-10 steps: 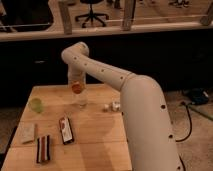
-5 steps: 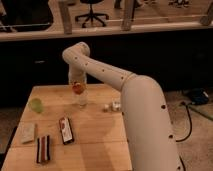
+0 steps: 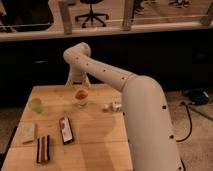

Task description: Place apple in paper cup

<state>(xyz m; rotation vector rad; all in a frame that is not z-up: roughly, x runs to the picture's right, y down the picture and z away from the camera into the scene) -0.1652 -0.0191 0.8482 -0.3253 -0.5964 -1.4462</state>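
One apple (image 3: pixel 80 94) is what I am watching: a small, round, orange-red fruit with a smooth skin, sitting at the mouth of the paper cup (image 3: pixel 81 103). The cup is short and thin-walled, and barely wider than the fruit. The fruit's upper half shows above the rim, so I judge it seated in the cup or very nearly so.

The gripper (image 3: pixel 80 86) hangs right over the apple, with a gap between them, and it is spread, not pinching the fruit.

My reading is that the placing step is at its end. The next move calls for a straight lift. Any sideways drag could tip so light a cup.

Further out, the wooden table (image 3: pixel 100 137) is flat and matte, with a warm grain. A pale yellow-green round object (image 3: pixel 35 104) sits well to one side of the cup, and a small white thing (image 3: pixel 115 106) lies on the other. Nearer the front edge lie three flat packets — a pale one (image 3: pixel 27 132), a dark bar with red on it (image 3: pixel 66 130) and a striped one (image 3: pixel 43 149).
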